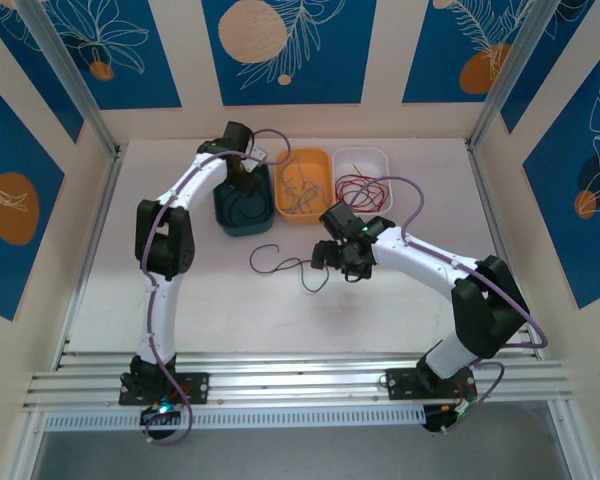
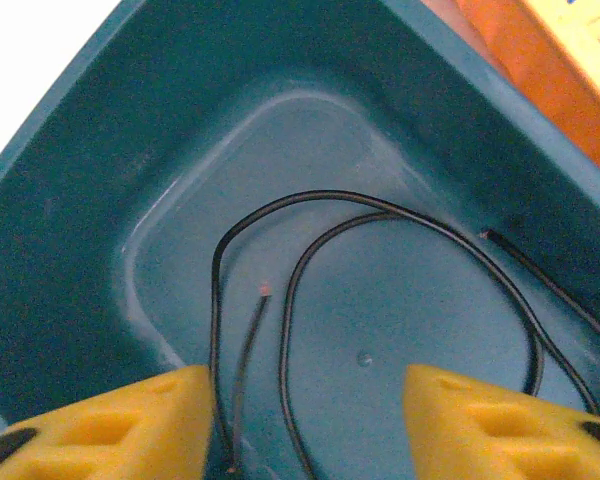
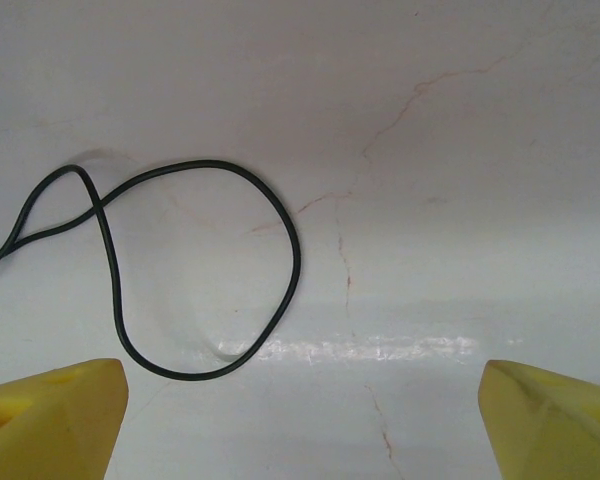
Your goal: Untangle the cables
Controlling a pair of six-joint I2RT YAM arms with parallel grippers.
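Cables (image 2: 330,194) in teal bin (image 2: 130,120), partly beyond frame

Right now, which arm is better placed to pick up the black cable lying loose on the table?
The right. The right end effector, open, hovers close to that black cable, whose loop lies ahead of its fingers. The left end effector is away at the teal bin, over cables already inside.

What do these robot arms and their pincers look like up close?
Both are white shells with black joints: left arm, right arm. A purple cable trails along each. The left gripper and right gripper have chunky yellow fingers.
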